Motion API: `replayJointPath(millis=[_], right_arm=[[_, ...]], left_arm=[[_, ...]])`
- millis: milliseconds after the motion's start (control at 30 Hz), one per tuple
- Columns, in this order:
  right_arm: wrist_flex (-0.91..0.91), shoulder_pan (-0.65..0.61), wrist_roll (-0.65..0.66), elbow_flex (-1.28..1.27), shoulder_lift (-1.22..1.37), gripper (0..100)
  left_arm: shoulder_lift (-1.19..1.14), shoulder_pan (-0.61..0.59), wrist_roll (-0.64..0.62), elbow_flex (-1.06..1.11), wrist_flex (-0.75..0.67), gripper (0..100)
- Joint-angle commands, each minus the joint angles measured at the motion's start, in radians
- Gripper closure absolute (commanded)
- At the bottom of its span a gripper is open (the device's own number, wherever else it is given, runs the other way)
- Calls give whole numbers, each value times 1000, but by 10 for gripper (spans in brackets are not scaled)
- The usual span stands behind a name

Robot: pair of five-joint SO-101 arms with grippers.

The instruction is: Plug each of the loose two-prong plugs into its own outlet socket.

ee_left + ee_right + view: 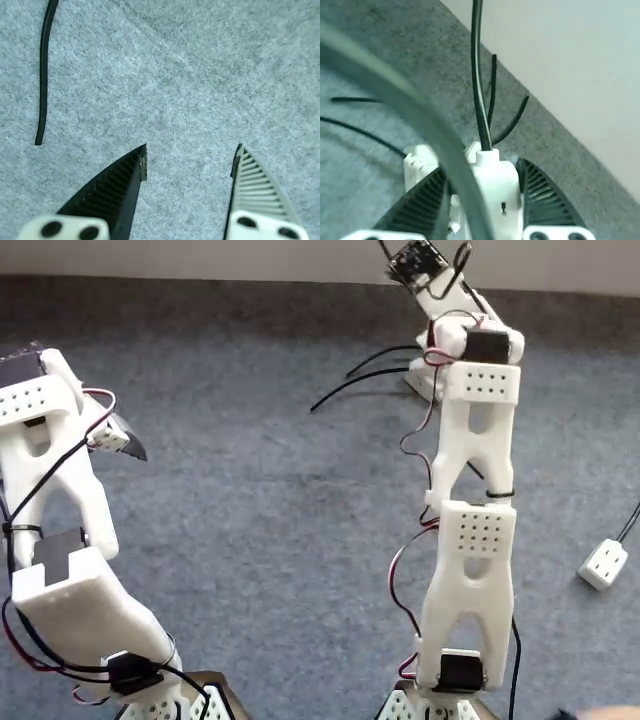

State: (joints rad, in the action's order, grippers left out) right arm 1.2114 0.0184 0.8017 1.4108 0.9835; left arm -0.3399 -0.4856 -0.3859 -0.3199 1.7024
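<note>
Left end effector (192, 148), jaws apart

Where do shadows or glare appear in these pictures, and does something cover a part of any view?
High view: soft, even light on the grey carpet, no glare, only faint shadows. Left wrist view: no hard shadow under the open left gripper. Right wrist view: a cable near the lens streaks across, covering part of the plug in the right gripper.

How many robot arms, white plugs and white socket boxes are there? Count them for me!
Robot arms: 2, the left arm and the right arm.
White plugs: 1, the held plug in the right gripper.
White socket boxes: 2, a lone box and a box by the plug.
Total: 5.
</note>
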Motion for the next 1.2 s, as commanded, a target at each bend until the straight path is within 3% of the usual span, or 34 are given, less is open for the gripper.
replayJointPath(millis=[0, 100, 267, 367, 567, 867, 1167], right_arm=[[-343, 18, -9, -1, 116, 874], [-481, 18, 0, -1, 213, 874], [-599, 16, 187, -1, 364, 872], [-697, 15, 209, 7, 444, 863], [-816, 16, 210, 50, 461, 690], [-771, 45, 210, 349, 461, 690], [-553, 219, 175, 360, 314, 691]], left_arm=[[7, 18, -61, 28, -41, 723], [7, 16, -130, 76, -83, 723], [7, 16, -140, 119, -135, 723], [7, 18, -140, 136, -160, 723], [7, 19, -140, 170, -190, 723], [7, 19, -140, 168, -190, 723], [7, 19, -140, 170, -190, 723]])
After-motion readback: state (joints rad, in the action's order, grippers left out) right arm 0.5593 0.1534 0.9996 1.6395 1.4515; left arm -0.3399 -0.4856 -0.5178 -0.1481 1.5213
